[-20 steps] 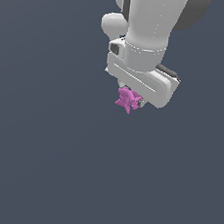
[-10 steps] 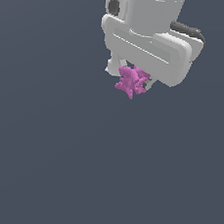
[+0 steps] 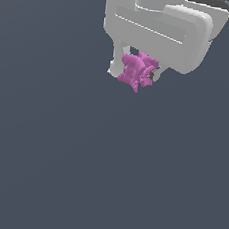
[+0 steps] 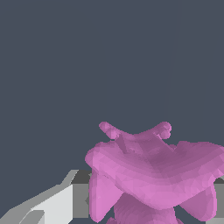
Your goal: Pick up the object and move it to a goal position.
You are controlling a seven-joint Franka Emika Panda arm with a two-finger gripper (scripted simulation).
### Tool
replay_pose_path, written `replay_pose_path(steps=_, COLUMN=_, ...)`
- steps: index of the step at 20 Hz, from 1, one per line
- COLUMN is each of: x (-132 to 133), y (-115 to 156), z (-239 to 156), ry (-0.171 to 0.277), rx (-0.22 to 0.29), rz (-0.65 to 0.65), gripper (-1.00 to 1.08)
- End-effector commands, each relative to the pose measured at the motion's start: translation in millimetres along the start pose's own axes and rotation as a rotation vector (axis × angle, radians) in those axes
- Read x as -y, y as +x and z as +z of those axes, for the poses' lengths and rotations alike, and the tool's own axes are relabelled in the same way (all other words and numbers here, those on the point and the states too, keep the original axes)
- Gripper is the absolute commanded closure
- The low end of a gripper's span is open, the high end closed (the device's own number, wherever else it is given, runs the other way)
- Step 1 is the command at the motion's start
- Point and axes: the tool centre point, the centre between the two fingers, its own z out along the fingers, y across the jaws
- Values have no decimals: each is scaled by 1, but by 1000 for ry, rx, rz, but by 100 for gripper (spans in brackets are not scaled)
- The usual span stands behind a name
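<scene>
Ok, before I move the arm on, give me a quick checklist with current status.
1. Pink knobby object between the hand's fingers: ok.
2. Object clear of any surface: cannot tell; only plain grey background shows.
3. Finger contact on both sides: cannot tell; the far finger is mostly hidden.
4. Grip depth: object hangs partly below the fingertips, so watch for slip.
5. Goal position visible: not ok; no marker in either view.
6. Path obstacles: none visible.
</scene>
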Motion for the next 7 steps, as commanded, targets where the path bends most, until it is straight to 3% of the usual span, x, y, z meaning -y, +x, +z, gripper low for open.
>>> replay_pose_path(steps=1, x=1, y=1, z=-5, ry=0, rx=0, rz=0, gripper=108)
replay_pose_path(steps=7, x=1, y=2, z=-8, ry=0, rx=0, rz=0, gripper=108)
